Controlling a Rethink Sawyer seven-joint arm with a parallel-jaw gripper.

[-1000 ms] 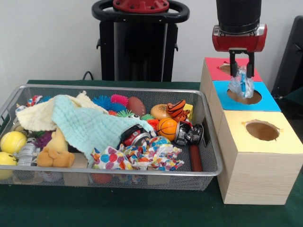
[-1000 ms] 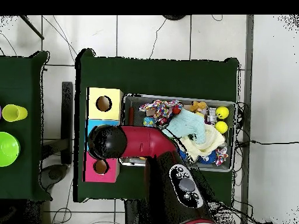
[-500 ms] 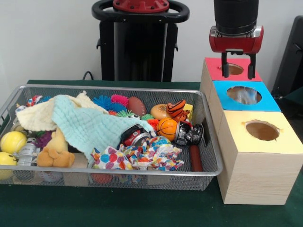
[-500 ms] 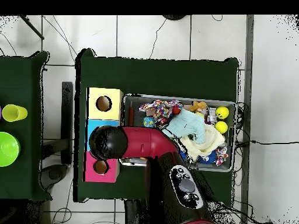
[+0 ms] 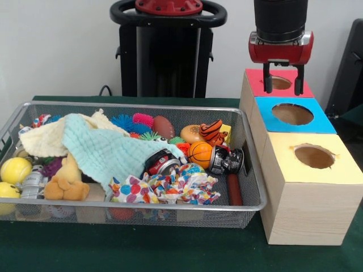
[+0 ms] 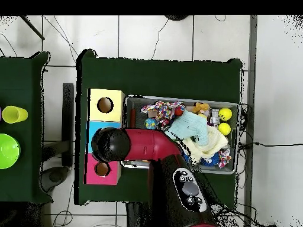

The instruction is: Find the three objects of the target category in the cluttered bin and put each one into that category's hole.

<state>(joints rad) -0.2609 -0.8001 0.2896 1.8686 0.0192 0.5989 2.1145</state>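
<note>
Arm comes straight down at the box row, wrist vertical. Tool [image 5: 282,85] hangs above the boxes, fingers spread and empty, tips over the seam between the red-topped box [image 5: 272,83] and the blue-topped box [image 5: 292,115]. Not touching either top. In the overhead view the wrist covers the blue box; only the arm [image 6: 151,145] shows, reaching from the base across to the boxes.

Three wooden boxes in a row, touching, one hole each: red, blue, yellow-topped box [image 5: 313,158]. Holes in blue and yellow look empty from the front; inside can't be seen deeper.

Wire bin [image 5: 249,170] sits on the green surface [image 5: 170,249], just beside the boxes. Target category can't be told from the frames; one object is already in the blue-topped box, the other candidates are in the bin.

Count in the bin, as visible:
- two cloths: cream cloth [image 5: 48,139], pale green cloth [image 5: 105,150] lying over it
- two yellow balls [image 5: 15,170] at the left end
- one plush duck [image 5: 68,181]
- one small basketball [image 5: 199,154]
- one small football [image 5: 163,127]
- one tiger toy [image 5: 212,131]
- three cans: red can [image 5: 161,161], black can [image 5: 226,160], silver can
- at least two crumpled patterned wrappers [image 5: 164,187]
- spiky balls [image 5: 130,122], blue, pink and green, exact count unclear

Overhead view, separate surface at left: one yellow cup [image 6: 14,114], one green bowl [image 6: 7,151].
</note>
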